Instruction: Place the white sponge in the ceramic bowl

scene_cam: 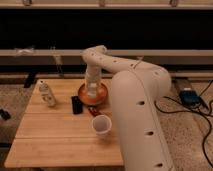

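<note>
The ceramic bowl (102, 96), orange-terracotta and shallow, sits at the back middle of the wooden table (45, 135). My gripper (93, 89) hangs straight down over the bowl's middle, at the end of the white arm (135, 110) that fills the right of the camera view. A pale patch shows at the gripper's lower end inside the bowl's outline. I cannot tell whether it is the white sponge. No sponge shows anywhere else on the table.
A black rectangular block (76, 105) lies just left of the bowl. A white bottle-shaped object (47, 94) stands at the back left. A white cup (101, 125) stands in front of the bowl. A small red item (94, 111) lies between them.
</note>
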Available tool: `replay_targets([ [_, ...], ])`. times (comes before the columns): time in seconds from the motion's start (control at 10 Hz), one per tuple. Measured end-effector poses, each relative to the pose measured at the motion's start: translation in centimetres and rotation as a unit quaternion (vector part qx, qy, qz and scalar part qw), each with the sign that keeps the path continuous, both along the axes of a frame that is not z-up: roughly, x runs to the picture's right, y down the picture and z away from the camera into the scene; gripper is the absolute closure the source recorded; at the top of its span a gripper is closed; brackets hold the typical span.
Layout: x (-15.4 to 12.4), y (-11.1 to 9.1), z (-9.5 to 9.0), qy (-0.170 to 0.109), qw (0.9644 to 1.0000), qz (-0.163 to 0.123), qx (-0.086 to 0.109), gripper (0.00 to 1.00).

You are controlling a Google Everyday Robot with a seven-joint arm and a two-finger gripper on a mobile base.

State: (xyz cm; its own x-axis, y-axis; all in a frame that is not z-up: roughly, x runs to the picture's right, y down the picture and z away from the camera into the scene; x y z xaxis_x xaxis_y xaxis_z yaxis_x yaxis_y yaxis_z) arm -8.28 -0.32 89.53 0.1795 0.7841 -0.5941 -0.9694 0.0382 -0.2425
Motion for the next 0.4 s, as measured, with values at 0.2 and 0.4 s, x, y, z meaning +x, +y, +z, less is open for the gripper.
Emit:
replay_targets([
  [0.2,0.01,-0.95,-1.61,-0.016,0.9997,-0.009,0.018,0.2],
  [0.4,-0.12,-0.94,-1.61,-0.017,0.9996,-0.012,0.019,0.2],
])
